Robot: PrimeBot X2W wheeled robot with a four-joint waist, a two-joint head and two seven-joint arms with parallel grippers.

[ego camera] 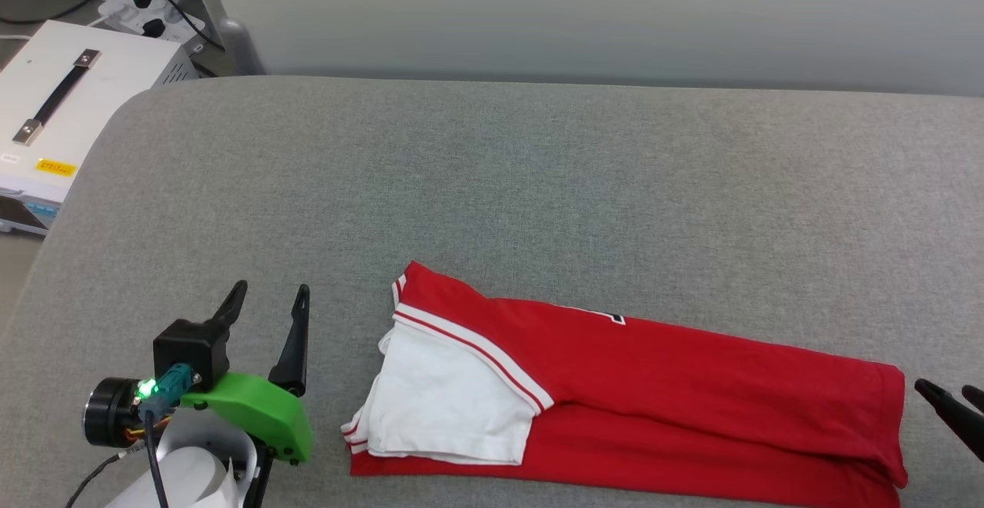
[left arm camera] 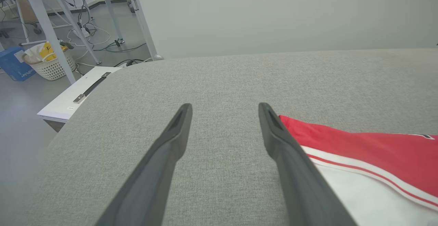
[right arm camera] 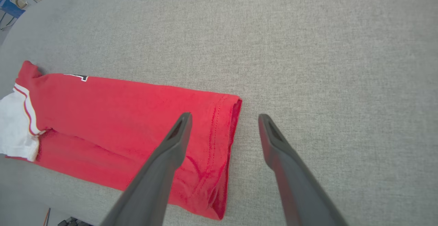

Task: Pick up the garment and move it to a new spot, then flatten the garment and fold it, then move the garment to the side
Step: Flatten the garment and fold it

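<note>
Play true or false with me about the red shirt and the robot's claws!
1. The garment lies folded in a long strip on the grey surface. True.
2. The left gripper is clamped on the garment. False: it is open, beside the white sleeve, holding nothing.
3. The right gripper is open at the garment's hem end. True.
4. The white sleeve is at the end near the right gripper. False: it is at the left gripper's end.

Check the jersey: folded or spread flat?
Folded. The garment lies as a narrow strip, its edges doubled over, white sleeve on top.
</note>
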